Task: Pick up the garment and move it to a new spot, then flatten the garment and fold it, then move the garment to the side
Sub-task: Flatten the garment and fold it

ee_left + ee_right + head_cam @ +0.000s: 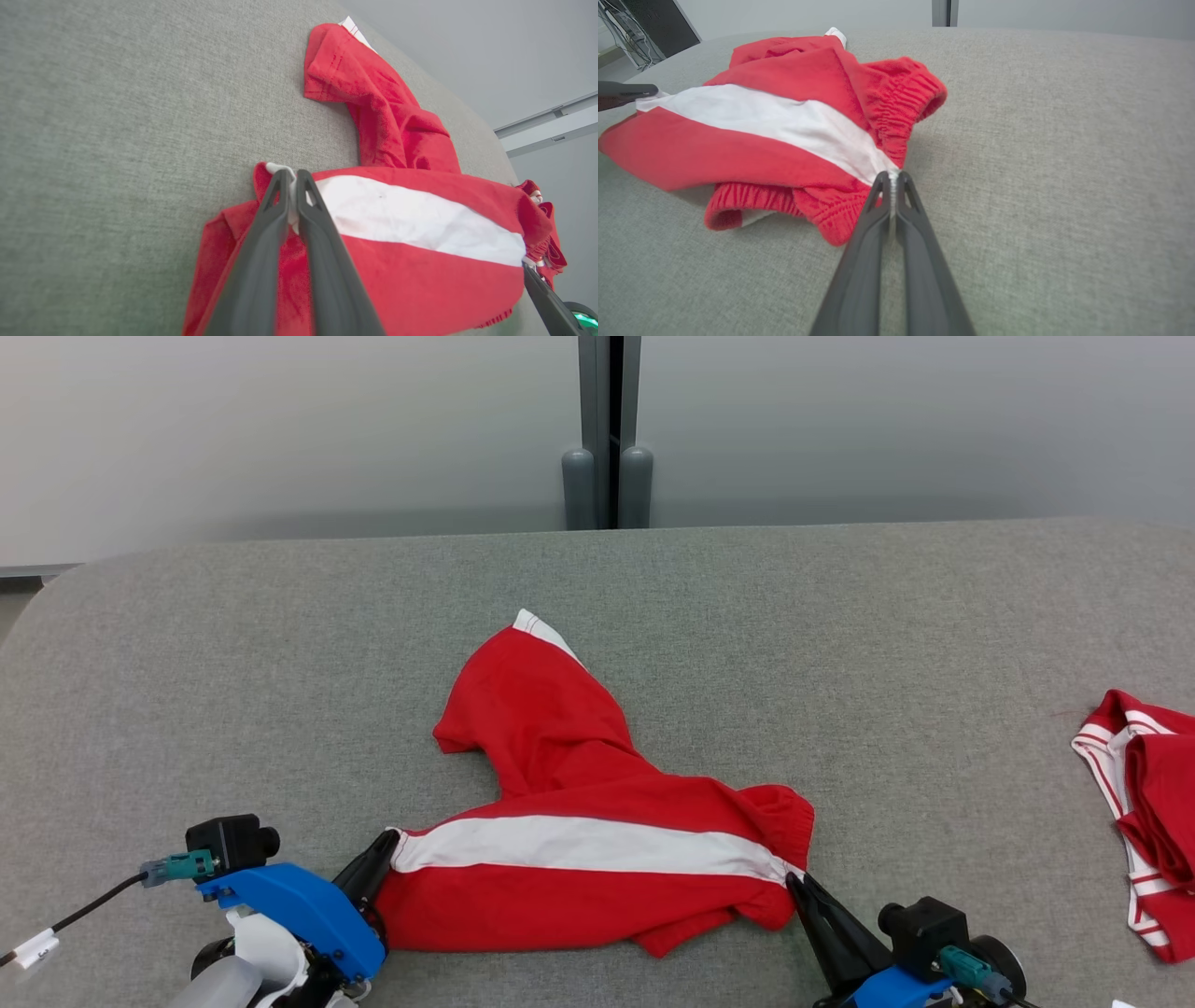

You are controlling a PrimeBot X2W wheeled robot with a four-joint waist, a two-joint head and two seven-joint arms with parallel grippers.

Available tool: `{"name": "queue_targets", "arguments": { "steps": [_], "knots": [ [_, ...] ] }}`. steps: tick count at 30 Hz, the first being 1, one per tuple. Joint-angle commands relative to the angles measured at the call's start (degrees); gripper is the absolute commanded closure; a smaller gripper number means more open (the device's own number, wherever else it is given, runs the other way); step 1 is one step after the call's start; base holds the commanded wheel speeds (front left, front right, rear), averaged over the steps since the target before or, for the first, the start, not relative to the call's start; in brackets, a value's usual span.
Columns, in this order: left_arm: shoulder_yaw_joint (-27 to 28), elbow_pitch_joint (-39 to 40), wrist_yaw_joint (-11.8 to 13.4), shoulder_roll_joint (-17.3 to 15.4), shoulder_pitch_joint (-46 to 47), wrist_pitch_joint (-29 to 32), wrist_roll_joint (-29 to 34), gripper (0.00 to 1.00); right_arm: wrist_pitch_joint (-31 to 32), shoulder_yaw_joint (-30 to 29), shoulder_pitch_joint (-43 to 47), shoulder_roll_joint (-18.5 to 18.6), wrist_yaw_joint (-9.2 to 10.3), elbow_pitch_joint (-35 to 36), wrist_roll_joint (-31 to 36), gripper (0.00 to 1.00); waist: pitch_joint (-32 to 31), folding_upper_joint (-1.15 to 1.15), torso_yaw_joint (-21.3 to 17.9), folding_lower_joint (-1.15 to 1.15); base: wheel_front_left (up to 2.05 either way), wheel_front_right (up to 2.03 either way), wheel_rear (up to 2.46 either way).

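Counter point(840, 607): big, grey and soft-looking. There is lots of bare room at the back and on the left. The far edge meets a pale wall point(280, 420).

Garment point(560, 896): red shorts, bunched up in the near middle of the counter, right in front of the robot.

Long way of the garment: the white stripe point(579, 845) runs side to side, from one tool to the other. One leg point(532, 700) pokes away toward the back.

Other cloth point(1144, 803): a red and white piece by the right side, well apart from the garment.

Left tool point(289, 175): squeezed together on the left end of the stripe.

Right tool point(891, 175): pinched tight on the right end of the stripe, just beside the crinkly waistband point(901, 102).

Who is nearer: neither, as each arm has one end.

Next move, I think: lift both ends together so the stripe stays stretched between them.

Best room: back and left look safest, because the right side has the other cloth.
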State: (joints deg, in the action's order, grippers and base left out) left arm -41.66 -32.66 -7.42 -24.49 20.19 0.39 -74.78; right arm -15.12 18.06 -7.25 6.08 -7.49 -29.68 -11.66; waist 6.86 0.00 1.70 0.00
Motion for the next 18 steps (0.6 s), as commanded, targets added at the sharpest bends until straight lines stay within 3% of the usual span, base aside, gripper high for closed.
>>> {"name": "queue_targets", "arguments": {
  "steps": [1,10,18],
  "knots": [
    [-0.33,-0.19,-0.09,-0.30,1.18,-0.41,-0.38,1.00,0.00,-0.12,-0.62,0.24,0.00,0.19,-0.11,1.00,0.05,0.00,0.02,0.00,0.00,0.00,0.00],
    [-3.00,-0.44,-0.09,-0.49,2.13,-3.84,-1.76,1.00,0.00,-2.06,-1.09,0.09,0.00,1.95,-0.75,1.00,-0.43,0.00,0.00,0.00,0.00,0.00,0.00],
    [-4.26,4.44,-0.09,-2.97,4.49,-9.84,-1.38,1.00,-0.03,-5.25,-4.21,1.14,0.00,9.15,-2.55,1.00,-3.60,0.00,0.44,0.00,0.00,0.00,0.00]
  ]
}}
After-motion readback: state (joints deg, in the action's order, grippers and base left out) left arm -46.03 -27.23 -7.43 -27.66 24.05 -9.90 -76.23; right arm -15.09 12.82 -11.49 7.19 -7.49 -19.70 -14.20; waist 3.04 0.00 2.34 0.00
